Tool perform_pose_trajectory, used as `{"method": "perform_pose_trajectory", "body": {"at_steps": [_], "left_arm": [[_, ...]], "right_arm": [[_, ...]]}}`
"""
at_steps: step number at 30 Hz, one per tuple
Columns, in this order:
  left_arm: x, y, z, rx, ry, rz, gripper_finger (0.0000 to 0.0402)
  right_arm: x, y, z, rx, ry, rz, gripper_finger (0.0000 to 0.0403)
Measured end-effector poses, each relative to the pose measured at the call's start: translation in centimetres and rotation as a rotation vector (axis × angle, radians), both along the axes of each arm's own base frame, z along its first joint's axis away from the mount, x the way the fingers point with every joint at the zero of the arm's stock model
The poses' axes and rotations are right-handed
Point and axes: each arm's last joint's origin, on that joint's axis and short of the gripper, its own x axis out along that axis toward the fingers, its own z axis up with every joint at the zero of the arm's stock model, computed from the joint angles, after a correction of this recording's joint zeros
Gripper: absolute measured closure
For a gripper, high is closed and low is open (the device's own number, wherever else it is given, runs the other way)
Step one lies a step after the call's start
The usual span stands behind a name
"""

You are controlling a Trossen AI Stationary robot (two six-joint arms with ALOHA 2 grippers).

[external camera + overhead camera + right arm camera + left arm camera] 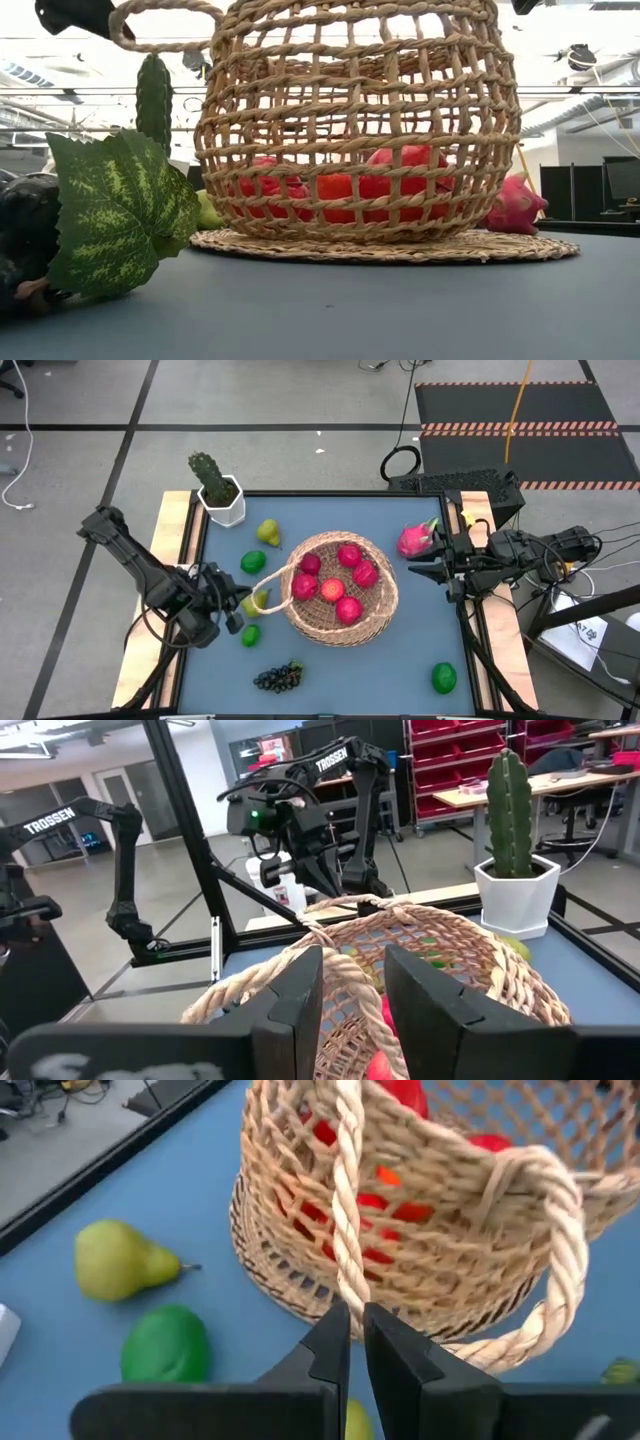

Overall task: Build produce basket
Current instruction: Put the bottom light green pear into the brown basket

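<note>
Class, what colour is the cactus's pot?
White; the angular white pot shows best in the right wrist view.

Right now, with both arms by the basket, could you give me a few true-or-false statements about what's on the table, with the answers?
1. Red apples lie inside the basket. True.
2. The grapes are in the basket. False: they lie on the table, outside it.
3. The left gripper is pinched shut on the basket's handle. True.
4. The cactus stands in the basket. False: it stands in a white pot at a table corner.
5. The dragon fruit lies outside the basket. True.
</note>
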Motion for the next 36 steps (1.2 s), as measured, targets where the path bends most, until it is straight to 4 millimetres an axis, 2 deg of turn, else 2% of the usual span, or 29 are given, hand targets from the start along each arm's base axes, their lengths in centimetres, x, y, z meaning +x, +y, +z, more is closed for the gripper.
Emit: {"method": "perform_pose_trajectory", "body": {"at_steps": [3,7,13,21,29,36], "left_arm": [[0.1,0.2,0.1,0.016,-0.007,0.001,0.0366],[0.4,0.4,1.5,0.056,-0.105,0.016,0.0366],[1.3,-0.4,2.9,0.136,-0.191,-0.076,0.0356],[1.0,-0.3,3.0,0.21,-0.208,-0.054,0.0325],[0.5,0.0,3.4,0.214,-0.241,-0.018,0.0323],[0.5,0.0,3.4,0.219,-0.241,-0.017,0.0323]], "right_arm": [[0.0,0.0,0.0,0.0,0.0,0.0,0.03],[0.0,0.0,0.0,-0.004,0.0,0.0,0.03],[0.0,-0.1,-0.5,-0.02,0.05,-0.034,0.03],[-0.3,-0.8,-1.6,-0.081,0.16,-0.259,0.03],[-0.5,-1.7,-3.4,-0.119,0.312,-0.608,0.03],[-0.1,-2.6,-5.2,-0.074,0.446,-0.784,0.03]]}}
